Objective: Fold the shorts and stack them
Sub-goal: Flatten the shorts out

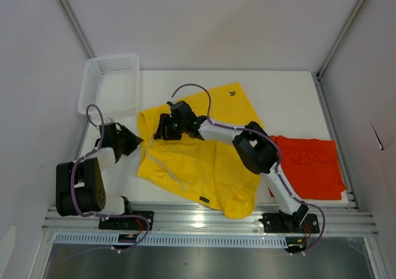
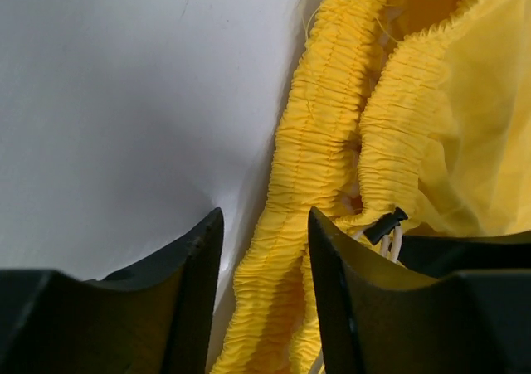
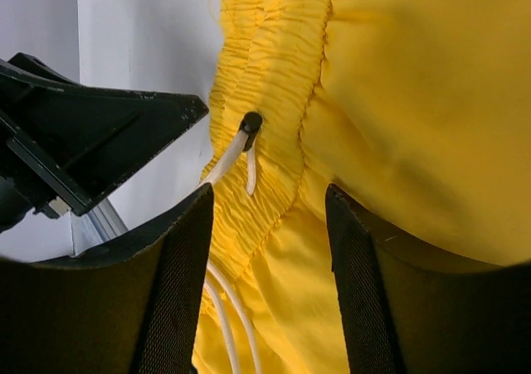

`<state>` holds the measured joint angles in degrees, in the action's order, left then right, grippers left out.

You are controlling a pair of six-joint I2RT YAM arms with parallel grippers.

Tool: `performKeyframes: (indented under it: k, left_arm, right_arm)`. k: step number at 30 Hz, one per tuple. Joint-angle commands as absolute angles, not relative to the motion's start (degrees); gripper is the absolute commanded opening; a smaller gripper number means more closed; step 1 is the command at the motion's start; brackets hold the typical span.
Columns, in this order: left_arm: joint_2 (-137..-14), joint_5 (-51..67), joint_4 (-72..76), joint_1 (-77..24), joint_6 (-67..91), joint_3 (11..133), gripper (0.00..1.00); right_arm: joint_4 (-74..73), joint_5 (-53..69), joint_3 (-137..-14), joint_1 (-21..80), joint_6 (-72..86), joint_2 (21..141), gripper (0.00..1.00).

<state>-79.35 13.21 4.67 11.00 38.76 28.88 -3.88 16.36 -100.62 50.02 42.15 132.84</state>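
At nine o'clock of the yellow shorts [image 1: 204,164], which are spread unfolded over the table's middle, the left gripper [image 1: 136,141] is set with jaws parted about the gathered waistband [image 2: 303,142]; whether the band is pinched cannot be told. Just to its right, the right gripper [image 1: 161,132] is held released over that waistband, by the drawstring [image 3: 228,162]. At three o'clock the orange-red shorts [image 1: 309,161] are laid folded and apart, so nothing is judged stacked yet.

Unreadable small black logo [image 1: 232,93] on yellow shorts [image 1: 198,167]
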Motion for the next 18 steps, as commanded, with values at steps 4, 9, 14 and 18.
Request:
performKeyframes:
  k: [4, 9, 14, 18]
  left_arm:
    - [-83.3, 12.1, 8.3, 11.4, 38.1, 30.9, 0.36]
    - [-87.2, 15.2, 10.6, 11.5, 38.1, 32.0, 0.24]
    - [-88.7, 16.6, 10.9, 11.4, 37.1, 32.7, 0.09]
    - [-88.9, 17.0, 11.0, 11.4, 36.9, 32.7, 0.04]
  right_arm:
    - [-0.9, 16.9, -105.9, 50.5, 44.6, 138.0, 0.57]
    - [2.8, 18.5, -106.2, 50.6, 46.3, 139.9, 0.47]
    - [5.3, 20.4, -106.2, 51.2, 47.1, 140.4, 0.36]
    - [6.5, 21.4, -106.9, 51.7, 47.0, 140.7, 0.29]
